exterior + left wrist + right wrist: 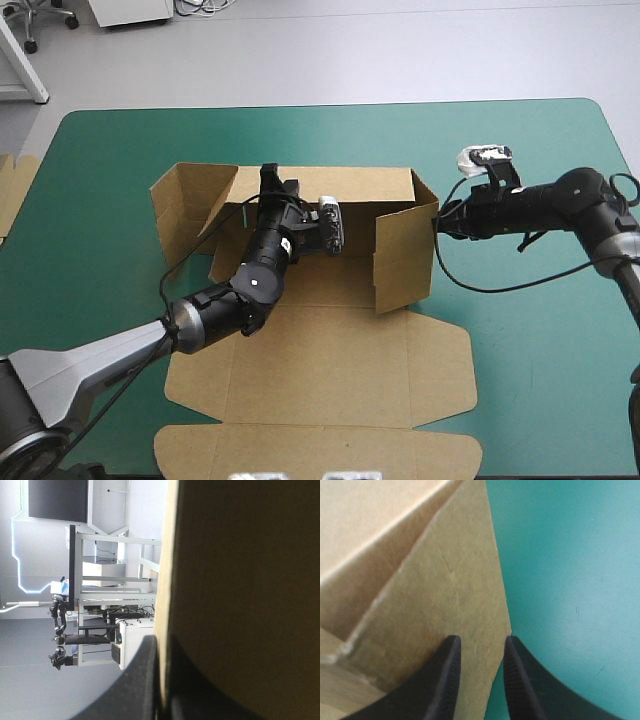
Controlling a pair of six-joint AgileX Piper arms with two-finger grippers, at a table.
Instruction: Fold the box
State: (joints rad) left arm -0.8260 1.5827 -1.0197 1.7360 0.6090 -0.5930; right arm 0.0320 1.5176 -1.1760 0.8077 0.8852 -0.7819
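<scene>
Toward the middle of the table (pixel 540 380) the box (pixel 330 370) is found with 2 walls stood: the far one pinched by the left gripper (pixel 272 180), the right one between the fingers of the right gripper (pixel 438 222), not yet closed on the board. Next, the left wall is to be raised and tucked.

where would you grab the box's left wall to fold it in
Probably its top edge, from above on the outer side: the left wall stands splayed outward with that thin edge free, and the left gripper crowds the inside.
</scene>
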